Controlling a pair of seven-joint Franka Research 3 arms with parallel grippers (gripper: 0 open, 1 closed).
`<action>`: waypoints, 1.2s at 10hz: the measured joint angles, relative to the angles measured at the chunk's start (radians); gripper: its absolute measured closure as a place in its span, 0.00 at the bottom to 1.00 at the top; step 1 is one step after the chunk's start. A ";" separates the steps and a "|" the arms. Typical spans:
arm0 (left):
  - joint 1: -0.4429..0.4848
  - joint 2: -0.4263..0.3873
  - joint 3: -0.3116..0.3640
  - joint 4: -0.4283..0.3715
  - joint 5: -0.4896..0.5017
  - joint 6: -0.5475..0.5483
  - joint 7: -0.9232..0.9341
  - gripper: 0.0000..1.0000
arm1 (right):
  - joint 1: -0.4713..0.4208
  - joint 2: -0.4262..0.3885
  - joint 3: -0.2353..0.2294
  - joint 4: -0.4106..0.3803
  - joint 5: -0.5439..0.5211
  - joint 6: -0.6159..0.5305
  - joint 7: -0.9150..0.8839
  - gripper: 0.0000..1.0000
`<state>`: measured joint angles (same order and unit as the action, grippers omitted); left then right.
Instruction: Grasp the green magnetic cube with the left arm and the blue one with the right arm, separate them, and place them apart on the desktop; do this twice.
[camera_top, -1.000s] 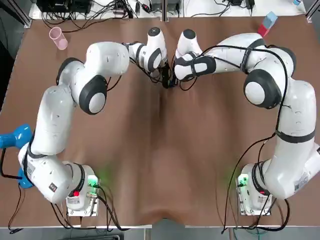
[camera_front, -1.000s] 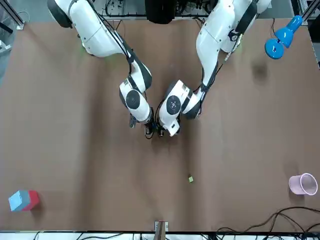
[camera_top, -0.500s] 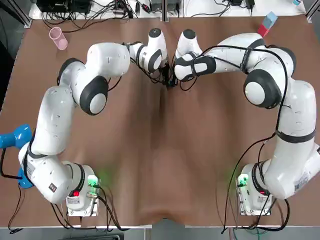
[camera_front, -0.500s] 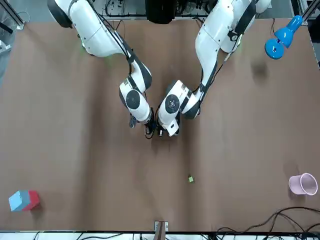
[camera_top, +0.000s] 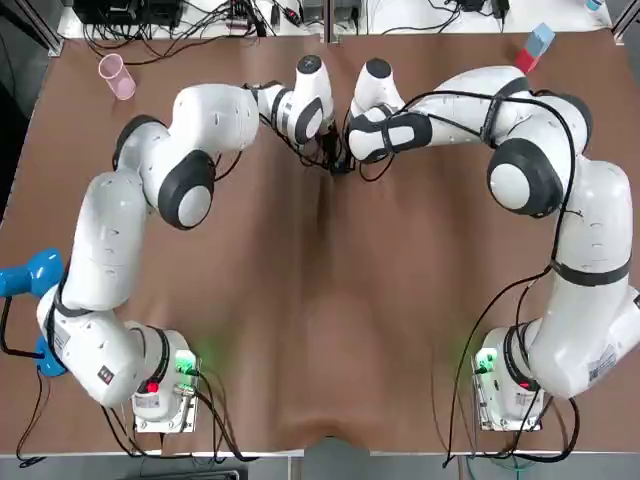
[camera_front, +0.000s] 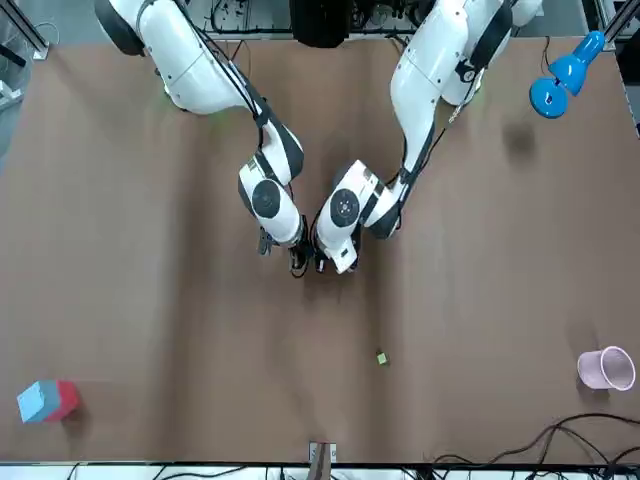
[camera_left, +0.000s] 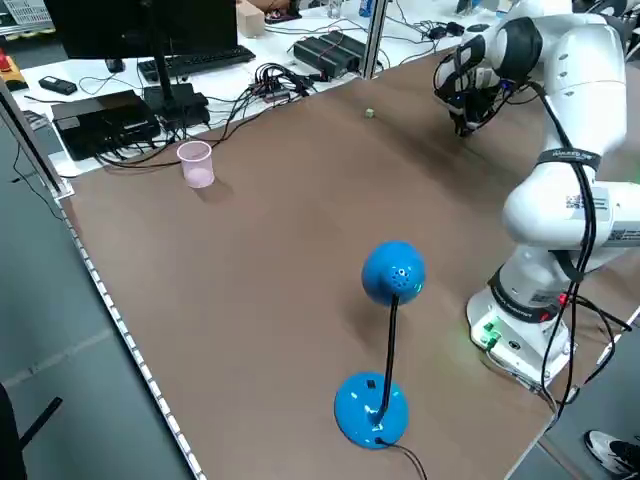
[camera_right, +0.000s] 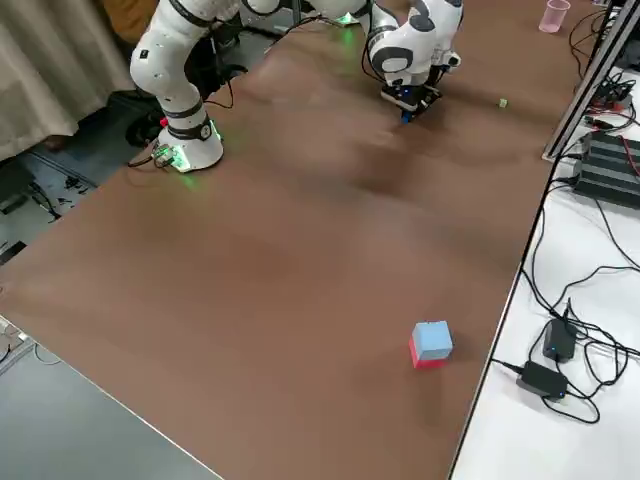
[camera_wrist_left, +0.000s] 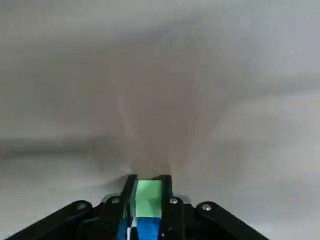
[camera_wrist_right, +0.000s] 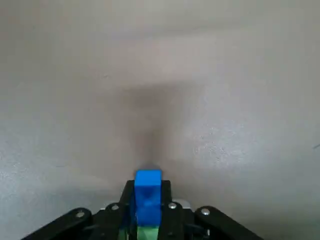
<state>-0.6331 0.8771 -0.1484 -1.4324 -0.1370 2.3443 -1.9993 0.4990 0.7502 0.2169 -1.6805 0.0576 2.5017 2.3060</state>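
The green cube (camera_wrist_left: 148, 196) sits between the fingers of my left gripper (camera_wrist_left: 148, 186), with a blue face showing just behind it. The blue cube (camera_wrist_right: 148, 190) is clamped in my right gripper (camera_wrist_right: 148, 196), a strip of green visible behind it. The two cubes appear still joined. From overhead, the left gripper (camera_top: 331, 160) and the right gripper (camera_top: 346, 163) meet tip to tip at the far centre of the brown table (camera_top: 320, 300), close above its surface. In the front view the right gripper (camera_front: 298, 268) and the left gripper (camera_front: 322, 264) hide the cubes.
A tiny green piece (camera_front: 381, 357) lies alone beyond the grippers. A pink cup (camera_top: 116, 76) stands at the far left corner, and a blue-and-red block (camera_top: 535, 47) at the far right. A blue desk lamp (camera_left: 385, 350) stands at the near left edge.
Both grippers have stayed pressed together at the same spot, with only a slight shift of the left wrist. The cubes remain held.
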 joint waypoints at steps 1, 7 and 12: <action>0.023 -0.016 0.002 -0.011 0.003 -0.059 0.026 0.77 | 0.000 0.000 0.000 0.000 -0.001 0.000 0.000 0.77; 0.088 -0.169 0.003 -0.086 0.045 -0.564 0.173 0.77 | -0.002 -0.005 0.008 0.009 -0.007 -0.001 -0.022 0.45; 0.023 -0.300 -0.039 -0.384 0.054 -0.844 0.162 0.77 | -0.053 -0.107 0.028 0.046 -0.009 -0.140 -0.103 0.00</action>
<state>-0.6105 0.5771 -0.1870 -1.8160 -0.0830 1.5004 -1.8373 0.4461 0.6428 0.2452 -1.6344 0.0483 2.3620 2.2033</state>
